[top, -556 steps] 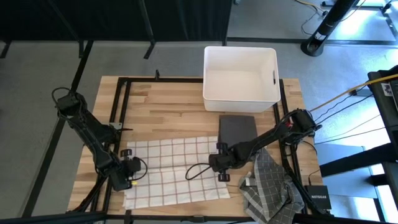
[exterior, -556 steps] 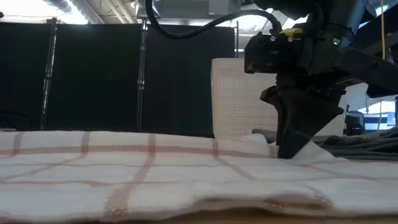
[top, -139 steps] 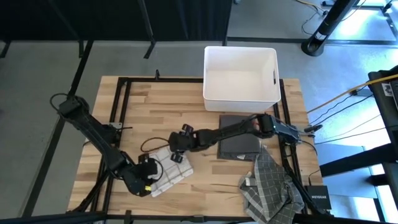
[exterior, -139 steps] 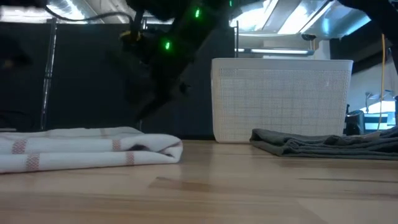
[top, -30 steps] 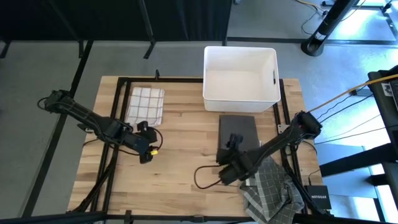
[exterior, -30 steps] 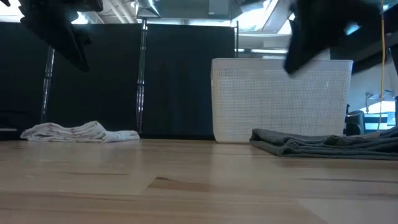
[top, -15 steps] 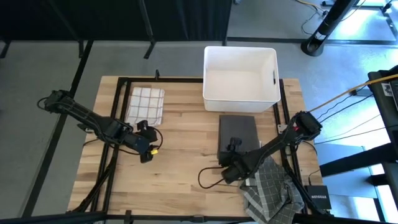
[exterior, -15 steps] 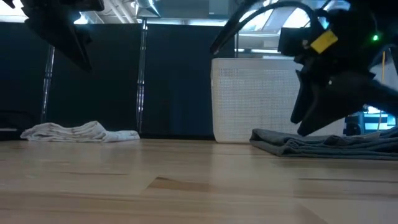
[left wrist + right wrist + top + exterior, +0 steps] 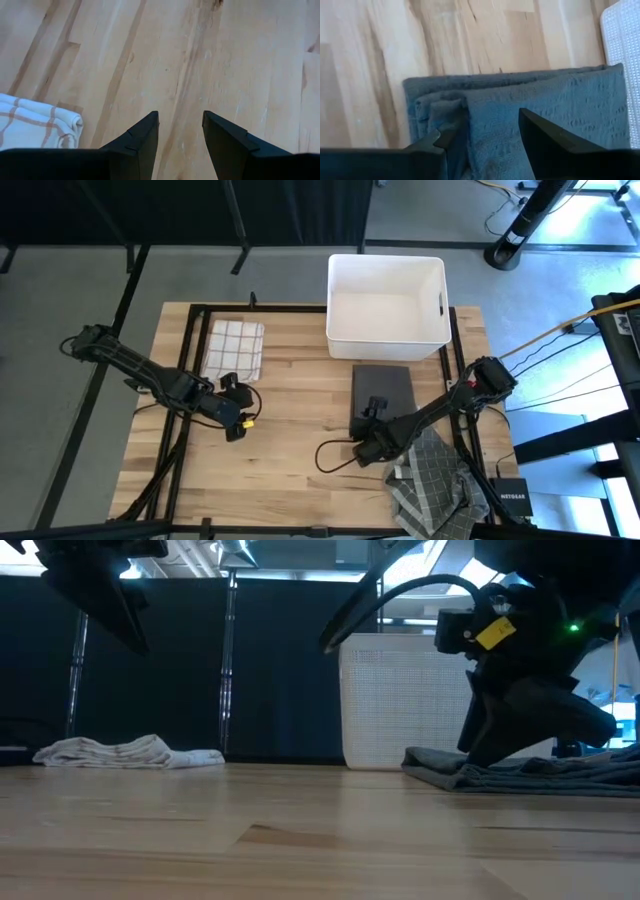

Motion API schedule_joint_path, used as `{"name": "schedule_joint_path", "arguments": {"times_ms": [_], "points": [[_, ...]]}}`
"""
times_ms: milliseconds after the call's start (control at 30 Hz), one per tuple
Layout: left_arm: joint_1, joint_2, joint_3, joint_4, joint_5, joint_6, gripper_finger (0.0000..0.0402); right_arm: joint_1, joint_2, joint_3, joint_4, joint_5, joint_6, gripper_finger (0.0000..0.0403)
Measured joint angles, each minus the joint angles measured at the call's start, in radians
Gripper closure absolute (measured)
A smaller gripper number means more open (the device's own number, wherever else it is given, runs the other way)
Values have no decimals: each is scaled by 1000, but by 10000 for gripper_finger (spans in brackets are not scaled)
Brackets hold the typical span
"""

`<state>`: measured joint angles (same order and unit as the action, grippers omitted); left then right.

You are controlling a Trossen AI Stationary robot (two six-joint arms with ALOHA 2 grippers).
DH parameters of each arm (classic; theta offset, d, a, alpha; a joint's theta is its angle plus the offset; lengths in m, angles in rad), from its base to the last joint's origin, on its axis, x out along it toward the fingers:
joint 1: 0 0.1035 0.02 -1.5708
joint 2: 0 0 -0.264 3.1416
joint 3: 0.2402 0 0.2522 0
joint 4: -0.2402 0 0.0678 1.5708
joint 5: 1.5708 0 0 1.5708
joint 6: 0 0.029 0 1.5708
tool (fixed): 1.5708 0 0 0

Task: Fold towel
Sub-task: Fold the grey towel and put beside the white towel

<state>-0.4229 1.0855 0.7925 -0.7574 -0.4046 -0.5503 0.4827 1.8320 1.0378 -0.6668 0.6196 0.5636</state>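
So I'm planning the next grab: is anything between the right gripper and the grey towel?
Nothing visible. The right gripper hangs open at the grey towel's near edge, with no object between them.

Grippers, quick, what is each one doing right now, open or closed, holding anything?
Left gripper: open, empty, above bare table.
Right gripper: open, holding nothing, at the edge of the folded dark towel.

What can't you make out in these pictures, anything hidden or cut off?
- Grey checked cloth pile: cut off by the high view's bottom edge.
- White bin: its inside is hidden by its own wall in the low view.
- Dark folded towel: its near part is hidden by the right gripper in the right wrist view.
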Motion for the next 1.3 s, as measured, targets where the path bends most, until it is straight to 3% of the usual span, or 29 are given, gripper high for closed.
{"name": "schedule_joint_path", "arguments": {"times_ms": [467, 633, 1033, 1300], "points": [[0, 0, 0, -1, 0, 0, 254, 0, 0, 0, 17, -37, 3, 226], [0, 0, 0, -1, 0, 0, 254, 0, 0, 0, 19, 10, 3, 230], [0, 0, 0, -1, 0, 0, 254, -1, 0, 0, 9, 24, 3, 340], [0, 0, 0, -1, 0, 0, 254, -1, 0, 0, 10, 16, 3, 392]]}}
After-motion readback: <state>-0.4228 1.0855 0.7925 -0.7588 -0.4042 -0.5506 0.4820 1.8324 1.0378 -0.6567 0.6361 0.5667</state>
